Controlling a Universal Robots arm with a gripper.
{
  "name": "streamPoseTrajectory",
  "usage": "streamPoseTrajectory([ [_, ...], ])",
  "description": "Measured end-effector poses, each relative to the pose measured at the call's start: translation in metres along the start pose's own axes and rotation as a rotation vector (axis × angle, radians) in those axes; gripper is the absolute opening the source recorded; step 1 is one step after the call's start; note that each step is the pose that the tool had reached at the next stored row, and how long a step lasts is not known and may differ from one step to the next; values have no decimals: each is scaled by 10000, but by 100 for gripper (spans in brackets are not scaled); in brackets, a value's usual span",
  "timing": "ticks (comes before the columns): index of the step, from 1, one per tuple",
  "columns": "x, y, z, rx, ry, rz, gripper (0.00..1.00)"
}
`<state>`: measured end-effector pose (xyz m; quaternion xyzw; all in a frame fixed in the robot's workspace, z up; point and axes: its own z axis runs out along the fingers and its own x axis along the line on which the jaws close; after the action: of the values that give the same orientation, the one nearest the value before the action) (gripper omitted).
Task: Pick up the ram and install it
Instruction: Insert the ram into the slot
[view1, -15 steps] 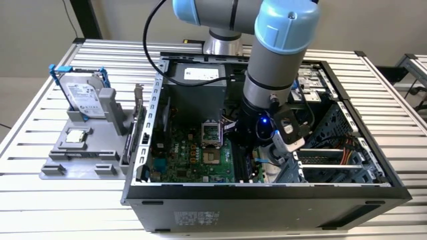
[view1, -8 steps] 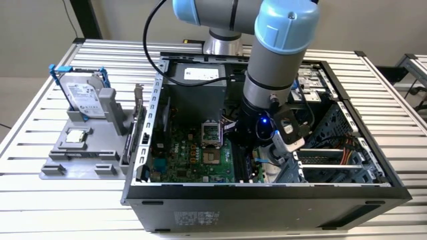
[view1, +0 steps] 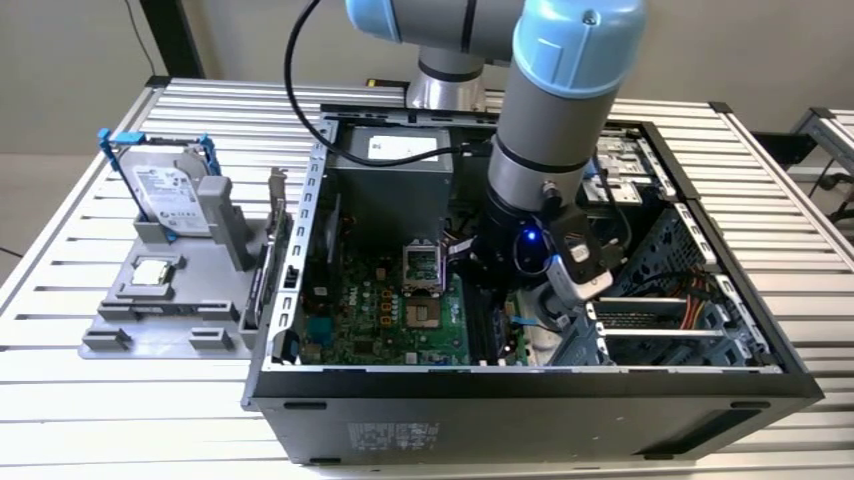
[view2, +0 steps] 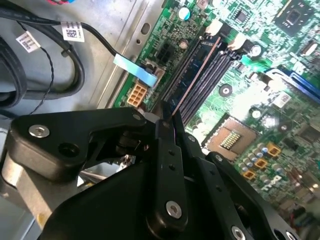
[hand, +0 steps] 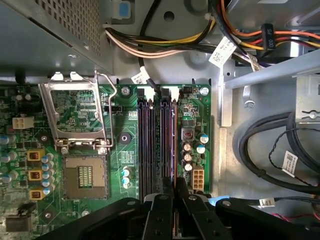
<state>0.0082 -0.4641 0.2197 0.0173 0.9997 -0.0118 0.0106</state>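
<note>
The arm reaches down into the open computer case (view1: 534, 385), and the hand (hand: 175, 192) sits low over the green board (hand: 125, 150), right above the row of long dark slots (hand: 150, 140). Its fingers (view2: 167, 145) are pinched tight on the ram (view2: 197, 75), held on its thin edge so the stick runs lengthwise along a slot, the way it has to go in. In the second wrist view its copper-coloured edge lies along the slots, apparently in or just over one; seated or not, I can't tell. The open chip socket (hand: 85, 177) sits beside the slots. On the table (view1: 80, 230), at the exterior view's left, a hard drive (view1: 167, 195) stands in its grey holder (view1: 160, 315).
</note>
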Motion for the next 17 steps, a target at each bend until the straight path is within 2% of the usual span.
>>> streamPoseTrajectory([
  [4, -1, 0, -14, 27, 0, -2, 0],
  [6, 0, 0, -16, 69, 1, -1, 0],
  [7, 0, 0, -15, 127, -3, -2, 0],
  [8, 0, 1, -16, 227, -7, -4, 0],
  [9, -1, 4, -13, 299, -11, -6, 0],
  [11, -1, 5, -18, 398, -12, -10, 0],
  [14, 1, 34, -17, 517, -17, -11, 0],
  [17, 1, 45, -18, 568, -19, -13, 0],
])
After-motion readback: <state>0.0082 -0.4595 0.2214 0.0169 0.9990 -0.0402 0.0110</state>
